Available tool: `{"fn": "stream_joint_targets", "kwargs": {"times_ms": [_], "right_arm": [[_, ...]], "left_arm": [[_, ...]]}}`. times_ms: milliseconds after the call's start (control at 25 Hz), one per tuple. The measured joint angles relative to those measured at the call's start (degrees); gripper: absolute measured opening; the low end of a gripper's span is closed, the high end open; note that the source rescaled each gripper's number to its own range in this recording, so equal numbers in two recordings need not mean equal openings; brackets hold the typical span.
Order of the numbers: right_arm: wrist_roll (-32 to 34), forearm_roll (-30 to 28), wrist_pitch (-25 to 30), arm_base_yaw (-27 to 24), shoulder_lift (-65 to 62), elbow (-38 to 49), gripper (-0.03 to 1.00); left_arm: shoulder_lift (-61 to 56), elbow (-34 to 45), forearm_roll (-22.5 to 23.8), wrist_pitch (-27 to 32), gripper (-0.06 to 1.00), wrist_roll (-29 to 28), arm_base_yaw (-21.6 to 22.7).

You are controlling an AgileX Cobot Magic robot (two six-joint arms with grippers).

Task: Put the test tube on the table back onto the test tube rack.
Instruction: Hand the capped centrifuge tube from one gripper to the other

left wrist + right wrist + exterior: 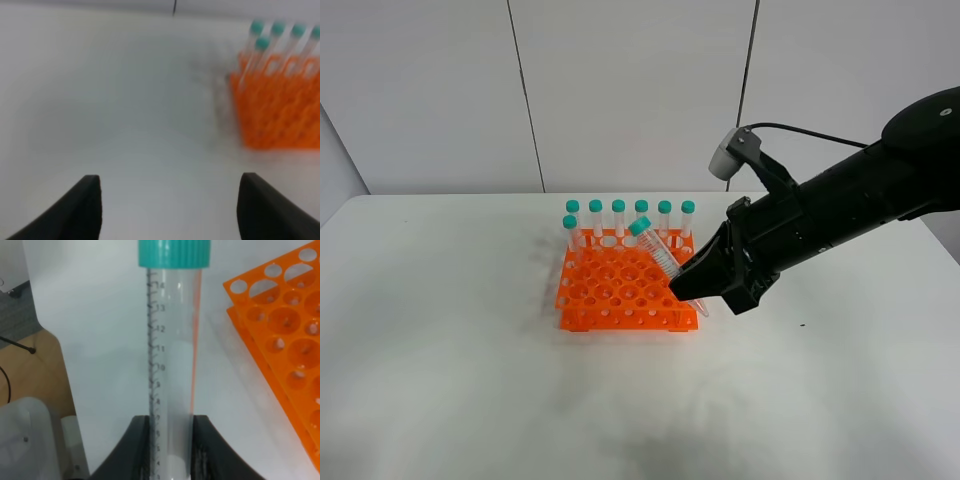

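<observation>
Right gripper tight around test tube

Clear plastic test tube, ribbed teal cap; orange plastic test tube rack; matt white table.

The test tube rack looks blurred (and edge-cropped) from the left wrist.

The table is a white, matte top with a rounded corner at its far left, broad and much wider than what it carries. Directly on it stands the test tube rack, bright orange, two-tiered, with a grid of round holes. The rack sits flat, near the middle and towards the far edge. A faint grey shadow lies on the white beside it.
</observation>
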Motion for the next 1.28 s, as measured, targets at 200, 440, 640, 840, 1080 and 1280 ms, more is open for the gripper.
{"fn": "stream_joint_targets", "kwargs": {"times_ms": [200, 440, 640, 840, 1080, 1280], "right_arm": [[-0.1, 0.2, -0.9, 0.0, 0.0, 0.0, 0.03], [-0.1, 0.6, -1.3, 0.0, 0.0, 0.0, 0.03], [-0.1, 1.2, -1.4, 0.0, 0.0, 0.0, 0.03], [-0.1, 1.3, -1.5, 0.0, 0.0, 0.0, 0.03], [-0.1, 2.5, -1.5, 0.0, 0.0, 0.0, 0.03], [-0.1, 3.0, -1.5, 0.0, 0.0, 0.0, 0.03]], "left_arm": [[15.5, -5.2, -10.1, -7.9, 0.93, 2.6, 0.0], [36.7, -5.7, -28.0, -20.5, 0.93, 16.7, 0.0], [51.7, -5.7, -54.6, -23.2, 0.93, 36.6, -1.8], [63.3, -5.7, -82.1, -23.6, 0.93, 59.8, -8.9], [72.9, -7.1, -95.6, -24.0, 0.93, 73.4, -17.0], [76.4, -10.1, -96.0, -24.1, 0.93, 74.1, -21.2]]}}
